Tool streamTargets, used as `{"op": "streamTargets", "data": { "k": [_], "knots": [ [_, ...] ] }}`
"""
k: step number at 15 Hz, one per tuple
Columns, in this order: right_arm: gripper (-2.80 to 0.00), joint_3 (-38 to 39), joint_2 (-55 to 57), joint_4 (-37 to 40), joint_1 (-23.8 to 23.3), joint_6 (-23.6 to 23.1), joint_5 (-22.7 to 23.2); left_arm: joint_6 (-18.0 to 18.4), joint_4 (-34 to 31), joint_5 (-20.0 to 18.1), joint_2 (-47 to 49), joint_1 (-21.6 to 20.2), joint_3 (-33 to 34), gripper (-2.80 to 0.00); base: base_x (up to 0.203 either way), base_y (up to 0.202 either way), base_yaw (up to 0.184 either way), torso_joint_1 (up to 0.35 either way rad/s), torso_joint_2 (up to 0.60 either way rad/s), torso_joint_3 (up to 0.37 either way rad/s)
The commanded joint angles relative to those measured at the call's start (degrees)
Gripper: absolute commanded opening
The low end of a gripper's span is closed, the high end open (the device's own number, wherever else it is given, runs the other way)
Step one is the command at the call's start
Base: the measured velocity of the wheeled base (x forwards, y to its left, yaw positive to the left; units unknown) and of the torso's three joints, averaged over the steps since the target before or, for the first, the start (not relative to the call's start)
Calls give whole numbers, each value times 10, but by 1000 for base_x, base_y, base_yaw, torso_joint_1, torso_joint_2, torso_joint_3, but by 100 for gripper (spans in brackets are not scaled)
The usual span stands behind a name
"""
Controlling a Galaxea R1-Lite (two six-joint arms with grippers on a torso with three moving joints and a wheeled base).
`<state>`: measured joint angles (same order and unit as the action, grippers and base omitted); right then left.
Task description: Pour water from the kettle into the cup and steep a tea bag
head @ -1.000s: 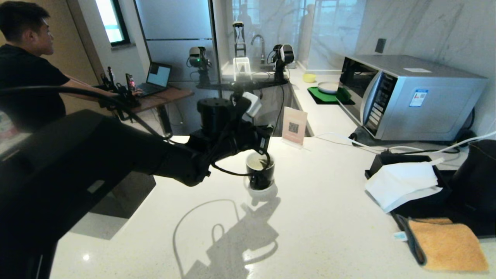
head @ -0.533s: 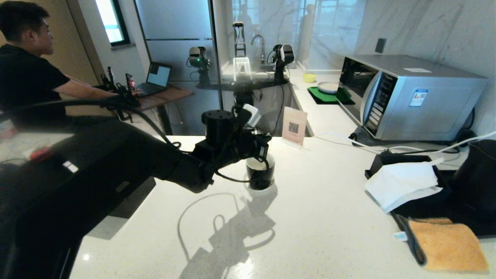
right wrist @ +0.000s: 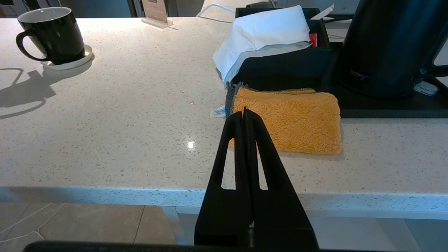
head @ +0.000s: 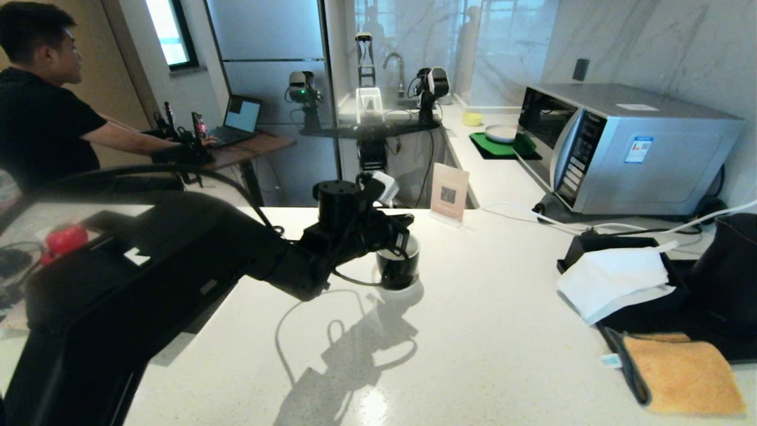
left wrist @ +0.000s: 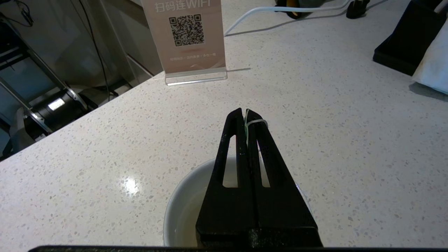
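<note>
Two grippers seen, both pinched tight. Left gripper (left wrist: 245, 115) over cup (head: 399, 267), thin white string (left wrist: 254, 122) clamped at the tips; tea bag itself hidden, cannot tell if inside. Cup mostly blocked by fingers in left wrist view, only white inner wall and pale water (left wrist: 185, 217) showing. Cup on saucer (right wrist: 71, 62), mid-counter (head: 502, 331). Right gripper (right wrist: 245, 111) off the counter edge, holding nothing. Kettle (right wrist: 388, 45) cut off at frame edge, on black tray (right wrist: 385, 108) at right. Tissue (head: 615, 278) covering box (right wrist: 280, 66), contents unclear.
</note>
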<state>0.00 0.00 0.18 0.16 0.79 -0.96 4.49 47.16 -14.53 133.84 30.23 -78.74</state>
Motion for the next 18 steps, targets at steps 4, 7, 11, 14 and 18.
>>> {"op": "streamTargets", "data": {
  "k": [4,7,11,14,18],
  "knots": [
    [-280,0,1,0,0,0,0,-1,1,0,-27,0,-2,-280,0,0,0,0,0,0],
    [-280,0,1,0,0,0,0,-2,-1,2,-54,0,-2,-280,0,0,0,0,0,0],
    [-280,0,1,0,0,0,0,-2,-2,6,-77,0,-2,-280,0,0,0,0,0,0],
    [-280,0,1,0,0,0,0,-2,-1,7,-86,-2,-2,-280,0,0,0,0,0,0],
    [-280,0,1,0,0,0,0,-2,2,6,-87,-3,2,-280,0,0,0,0,0,0]
  ]
}}
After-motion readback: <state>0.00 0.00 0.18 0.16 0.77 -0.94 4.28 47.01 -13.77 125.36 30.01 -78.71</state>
